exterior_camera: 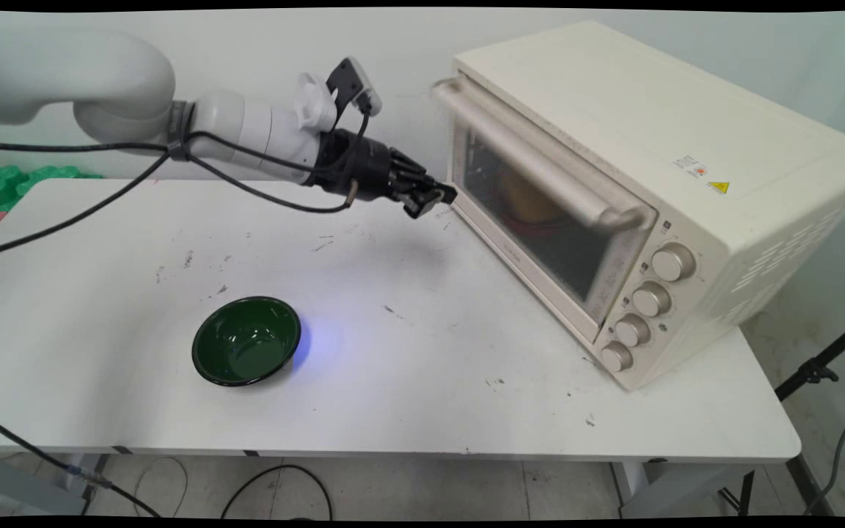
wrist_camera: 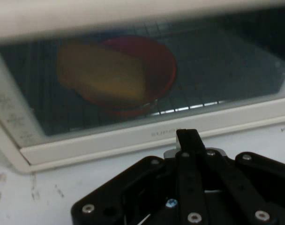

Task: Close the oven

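Here the gripper hangs just before the oven, low at the closed door.

The fingers are pressed together and hold nothing; they point at the door's bottom edge, close to it, above the table. Through the glass I see a red bowl on the rack with something yellow in it. A green bowl stands alone on the table, well apart from the gripper, toward the near side.

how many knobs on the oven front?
4, in a column on the oven front's right side: top, second, third, bottom. None look hidden.
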Available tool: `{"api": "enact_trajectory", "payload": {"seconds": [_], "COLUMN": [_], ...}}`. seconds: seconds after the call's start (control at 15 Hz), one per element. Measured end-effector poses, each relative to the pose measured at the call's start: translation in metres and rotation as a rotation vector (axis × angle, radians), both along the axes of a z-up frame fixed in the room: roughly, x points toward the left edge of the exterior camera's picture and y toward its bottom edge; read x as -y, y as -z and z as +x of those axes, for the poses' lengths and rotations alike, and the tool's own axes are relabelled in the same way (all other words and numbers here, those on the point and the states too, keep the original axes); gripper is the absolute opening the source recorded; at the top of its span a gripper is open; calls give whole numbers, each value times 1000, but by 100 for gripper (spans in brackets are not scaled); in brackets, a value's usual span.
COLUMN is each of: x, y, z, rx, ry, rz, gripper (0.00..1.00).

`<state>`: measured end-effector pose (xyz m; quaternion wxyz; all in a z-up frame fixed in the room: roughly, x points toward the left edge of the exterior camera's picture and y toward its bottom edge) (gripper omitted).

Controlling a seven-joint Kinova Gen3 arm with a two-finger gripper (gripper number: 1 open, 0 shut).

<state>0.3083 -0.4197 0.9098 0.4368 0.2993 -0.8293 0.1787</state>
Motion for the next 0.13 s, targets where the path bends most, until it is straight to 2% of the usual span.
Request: {"api": "enact_trajectory", "payload": {"seconds": [0.13], "x": [3], "y": [-5], "z": [-2], "rx": [-6], "ry": [2], "rz": [-6], "gripper": [0]}}
